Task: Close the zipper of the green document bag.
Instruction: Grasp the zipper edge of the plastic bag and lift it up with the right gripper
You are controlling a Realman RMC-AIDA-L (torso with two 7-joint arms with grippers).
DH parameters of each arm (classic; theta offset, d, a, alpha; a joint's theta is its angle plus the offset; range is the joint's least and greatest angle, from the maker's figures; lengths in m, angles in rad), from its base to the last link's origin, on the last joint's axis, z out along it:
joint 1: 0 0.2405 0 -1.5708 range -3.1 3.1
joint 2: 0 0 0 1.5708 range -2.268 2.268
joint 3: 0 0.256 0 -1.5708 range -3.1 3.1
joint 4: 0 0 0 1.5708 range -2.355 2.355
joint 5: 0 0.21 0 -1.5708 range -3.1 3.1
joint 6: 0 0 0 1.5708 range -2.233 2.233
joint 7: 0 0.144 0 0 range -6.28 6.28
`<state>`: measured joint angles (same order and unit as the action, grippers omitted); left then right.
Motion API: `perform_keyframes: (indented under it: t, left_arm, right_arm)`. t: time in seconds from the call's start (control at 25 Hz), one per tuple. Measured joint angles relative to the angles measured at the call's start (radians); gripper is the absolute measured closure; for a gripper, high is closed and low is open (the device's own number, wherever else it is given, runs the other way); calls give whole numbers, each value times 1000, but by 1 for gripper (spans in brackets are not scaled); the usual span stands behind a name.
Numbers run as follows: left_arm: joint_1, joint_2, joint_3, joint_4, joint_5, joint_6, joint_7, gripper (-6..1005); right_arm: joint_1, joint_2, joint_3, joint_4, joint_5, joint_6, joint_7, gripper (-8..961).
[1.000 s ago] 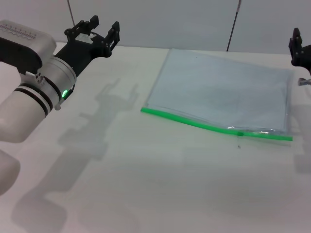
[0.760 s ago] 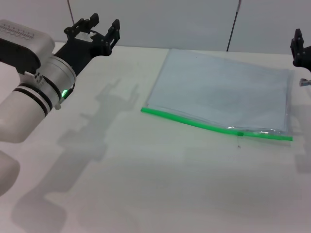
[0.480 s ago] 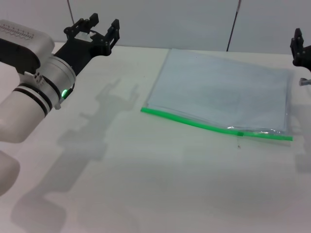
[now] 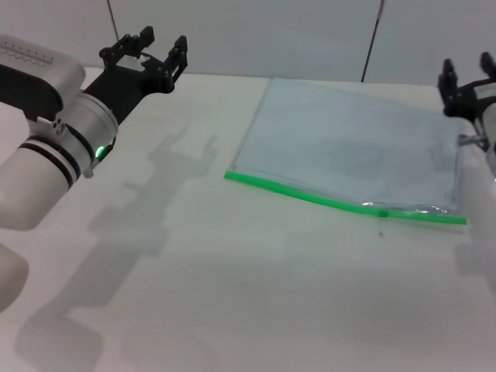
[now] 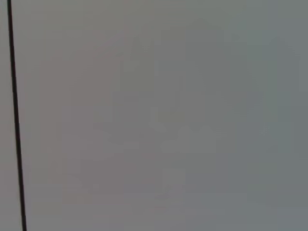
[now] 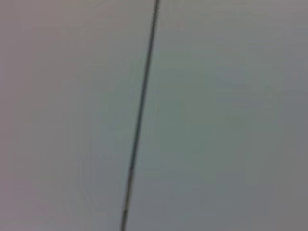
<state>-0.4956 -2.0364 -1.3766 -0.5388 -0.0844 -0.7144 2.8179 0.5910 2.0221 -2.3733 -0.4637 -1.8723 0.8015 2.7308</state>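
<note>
White table [image 4: 232, 294]; grey wall [image 4: 310, 35] behind, dark seams.

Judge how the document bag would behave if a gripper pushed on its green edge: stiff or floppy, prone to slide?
The document bag is probably floppy: its zipper edge bows and ripples. Likely light, since it lies thin and flat. It may slide on the smooth table.

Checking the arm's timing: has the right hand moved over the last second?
Yes. The right hand has come inward, toward the green document bag, whose far right corner it now overlaps.

You're looking at a lab-style test bay: bare white desk [image 4: 232, 294], plain grey wall panels [image 4: 310, 35] with dark seams behind.
</note>
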Motion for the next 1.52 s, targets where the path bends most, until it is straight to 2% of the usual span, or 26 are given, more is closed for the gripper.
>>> perform_keyframes:
  t: [0.2, 0.52, 0.92, 1.12, 1.28, 1.52]
  left_arm:
    - [0, 2, -1, 9, 0, 1, 0, 440]
    - [-2, 2, 2, 18, 2, 5, -2, 439]
    - [-3, 4, 2, 20, 9, 25, -2, 440]
    - [-9, 4, 2, 20, 9, 35, -2, 440]
    - [-11, 4, 2, 20, 9, 35, -2, 439]
    - [-13, 4, 2, 19, 5, 34, -2, 439]
  right_arm:
    - [-30, -14, -1, -29, -93, -41, 0, 424]
    - [-63, -76, -1, -24, -203, -129, 21, 427]
    - [-209, -138, 8, -210, -391, -133, 24, 431]
    - [-216, -163, 20, -264, -385, -128, 81, 433]
    - [-222, -168, 37, -298, -351, -133, 86, 435]
    - [-224, -154, 88, -303, -338, -140, 86, 437]
